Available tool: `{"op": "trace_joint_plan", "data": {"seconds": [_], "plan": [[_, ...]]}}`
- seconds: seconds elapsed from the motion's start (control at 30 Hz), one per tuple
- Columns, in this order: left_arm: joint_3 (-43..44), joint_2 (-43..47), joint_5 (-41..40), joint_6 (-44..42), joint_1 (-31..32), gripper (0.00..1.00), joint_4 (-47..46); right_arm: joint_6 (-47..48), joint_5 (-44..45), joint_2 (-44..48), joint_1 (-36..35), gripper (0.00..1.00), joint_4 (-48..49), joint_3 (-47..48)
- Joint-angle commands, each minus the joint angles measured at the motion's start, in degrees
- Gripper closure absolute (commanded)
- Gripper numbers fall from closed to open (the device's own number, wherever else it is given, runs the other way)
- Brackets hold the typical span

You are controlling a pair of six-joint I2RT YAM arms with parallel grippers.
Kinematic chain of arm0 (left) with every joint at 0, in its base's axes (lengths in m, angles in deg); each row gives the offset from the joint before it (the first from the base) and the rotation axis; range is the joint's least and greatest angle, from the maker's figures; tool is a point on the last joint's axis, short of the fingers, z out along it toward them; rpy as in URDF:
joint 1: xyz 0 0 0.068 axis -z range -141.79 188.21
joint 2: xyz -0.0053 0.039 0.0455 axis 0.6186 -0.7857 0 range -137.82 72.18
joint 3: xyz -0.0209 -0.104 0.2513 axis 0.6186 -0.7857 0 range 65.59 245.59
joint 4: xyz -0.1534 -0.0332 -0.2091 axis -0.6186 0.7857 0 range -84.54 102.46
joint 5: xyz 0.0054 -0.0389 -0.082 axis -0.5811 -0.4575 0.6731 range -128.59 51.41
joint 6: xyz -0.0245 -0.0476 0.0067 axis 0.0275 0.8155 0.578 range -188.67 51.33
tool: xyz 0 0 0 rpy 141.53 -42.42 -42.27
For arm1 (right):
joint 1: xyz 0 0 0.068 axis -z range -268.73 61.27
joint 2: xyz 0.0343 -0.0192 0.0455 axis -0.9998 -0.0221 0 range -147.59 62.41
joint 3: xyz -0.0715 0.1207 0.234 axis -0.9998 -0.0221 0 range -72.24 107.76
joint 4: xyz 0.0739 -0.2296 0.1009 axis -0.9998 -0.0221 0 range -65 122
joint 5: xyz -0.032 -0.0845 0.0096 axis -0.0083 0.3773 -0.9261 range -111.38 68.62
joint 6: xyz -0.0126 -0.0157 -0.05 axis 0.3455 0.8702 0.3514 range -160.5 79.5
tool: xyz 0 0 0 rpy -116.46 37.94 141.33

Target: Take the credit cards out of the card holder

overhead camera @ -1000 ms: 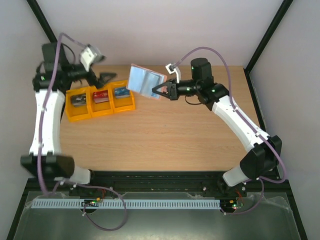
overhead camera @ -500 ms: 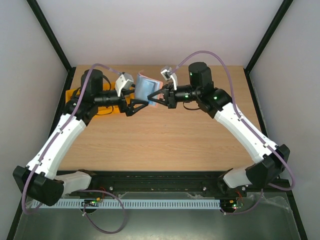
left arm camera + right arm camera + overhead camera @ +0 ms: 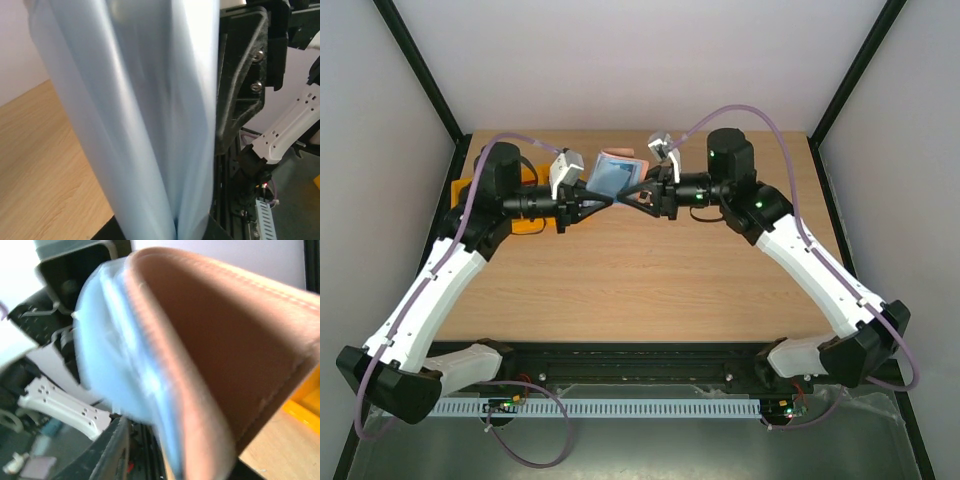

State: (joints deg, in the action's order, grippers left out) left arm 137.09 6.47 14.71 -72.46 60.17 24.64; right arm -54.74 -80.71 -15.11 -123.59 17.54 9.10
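The card holder (image 3: 617, 170) hangs in the air above the back of the table, between my two grippers. Its pale blue face (image 3: 140, 125) fills the left wrist view and pinches to a fold between my left gripper's (image 3: 175, 227) jaws, which are shut on it. From the left, that left gripper (image 3: 601, 203) meets the holder. My right gripper (image 3: 638, 192) faces it from the right. The right wrist view shows the tan-brown outside (image 3: 225, 340) still lying between the right gripper's (image 3: 180, 460) jaws, with a gap beside one finger (image 3: 112, 450). The credit cards are hidden.
A yellow tray (image 3: 527, 222) stands at the back left, mostly covered by my left arm; a corner of it (image 3: 305, 400) shows in the right wrist view. Black frame posts rise at both back corners of the wooden table (image 3: 650, 280).
My left arm swung from the back left corner across the tray to the holder and closed on it. My right gripper's jaws have loosened. The holder turned and rose slightly.
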Motion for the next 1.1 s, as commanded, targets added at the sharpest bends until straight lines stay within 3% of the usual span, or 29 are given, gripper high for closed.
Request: {"op": "trace_joint_plan", "data": {"seconds": [0.0, 0.1, 0.2, 0.4, 0.6, 0.63, 0.7, 0.73, 0.87, 1.07], "plan": [[-1.1, 1.8, 6.3, 3.9, -2.4, 0.97, -4.9, -0.2, -2.2, 4.2, 0.3, 0.66, 1.8, -2.5], [-1.4, 2.1, 8.3, 4.1, -2.6, 0.97, -5.0, -1.0, -2.5, 5.0, 0.6, 0.68, 3.5, -3.5], [-1.4, 2.3, 9.6, 3.6, -2.5, 0.97, -5.2, -2.3, -0.8, 4.6, 0.6, 0.81, 4.6, -2.8], [-1.2, 1.8, 9.0, 3.8, -2.3, 0.97, -5.5, -7.7, -1.6, 3.0, 0.4, 0.81, 10.4, -2.7], [-1.3, 1.5, 7.9, 4.4, -1.6, 0.96, -6.0, -9.7, -1.4, 2.7, 0.4, 0.98, 12.0, -2.6], [-1.3, 1.5, 5.8, 5.3, -1.6, 0.88, -6.4, -9.9, -1.2, 2.6, 0.4, 0.98, 11.9, -2.3], [-1.4, 1.9, -1.6, 6.8, -1.6, 0.45, -6.9, -10.1, 0.5, 2.6, 0.4, 0.98, 11.2, -2.0], [-1.4, 2.1, -7.1, 7.3, -1.5, 0.36, -6.9, -9.8, 1.7, 2.4, 0.4, 0.98, 10.0, -1.4], [-1.1, 2.9, -27.3, 9.2, -3.1, 0.19, -7.0, -7.5, 7.3, 1.2, 0.4, 0.98, 1.3, 1.5], [-2.2, 3.4, -36.8, 15.2, -11.4, 0.13, -6.9, -6.8, 13.2, 0.5, 0.4, 0.98, -5.9, 3.8]]}}
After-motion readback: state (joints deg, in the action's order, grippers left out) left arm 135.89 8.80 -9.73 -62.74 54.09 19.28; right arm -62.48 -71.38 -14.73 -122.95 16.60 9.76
